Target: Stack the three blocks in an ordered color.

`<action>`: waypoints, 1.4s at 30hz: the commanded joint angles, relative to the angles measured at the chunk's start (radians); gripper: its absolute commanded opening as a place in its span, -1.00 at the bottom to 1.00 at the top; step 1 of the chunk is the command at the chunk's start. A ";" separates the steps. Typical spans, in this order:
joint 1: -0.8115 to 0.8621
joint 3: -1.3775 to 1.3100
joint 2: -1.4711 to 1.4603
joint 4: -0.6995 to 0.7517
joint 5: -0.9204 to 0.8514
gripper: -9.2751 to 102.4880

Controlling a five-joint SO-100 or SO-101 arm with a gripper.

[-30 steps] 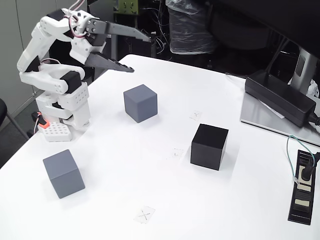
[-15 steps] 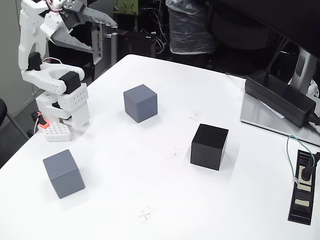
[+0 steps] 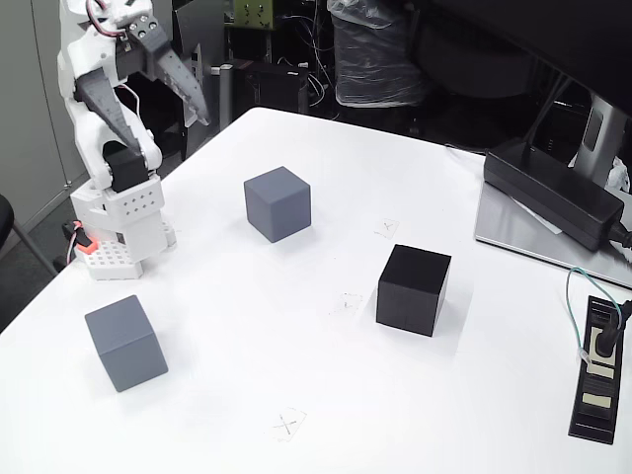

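Three cubes stand apart on the white table [image 3: 247, 395] in the fixed view. A slate-grey block [image 3: 277, 202] sits left of centre, a black block [image 3: 413, 288] to its lower right, and a medium grey block [image 3: 125, 342] near the front left edge. My white arm rises at the far left edge of the table. Its gripper [image 3: 173, 133] hangs open with dark fingers angled down and to the right. It holds nothing and stays high, left of the slate-grey block and well clear of all three.
A flat black power brick [image 3: 553, 193] lies on a grey stand base at the right. A black power strip [image 3: 597, 370] with a green cable sits by the right edge. Small taped X marks [image 3: 286, 425] dot the table. Clutter stands behind the far edge.
The arm has folded upright and pulled back left. The gripper, reaching right over the table corner a second ago, now tilts downward near the base. The blocks have not moved.
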 commanded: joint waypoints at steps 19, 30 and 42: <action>0.724 0.195 -0.204 -0.014 -0.943 -0.37; 0.733 0.293 -0.209 -0.166 -0.973 -0.15; 0.730 0.589 -0.207 -0.402 -0.861 -0.15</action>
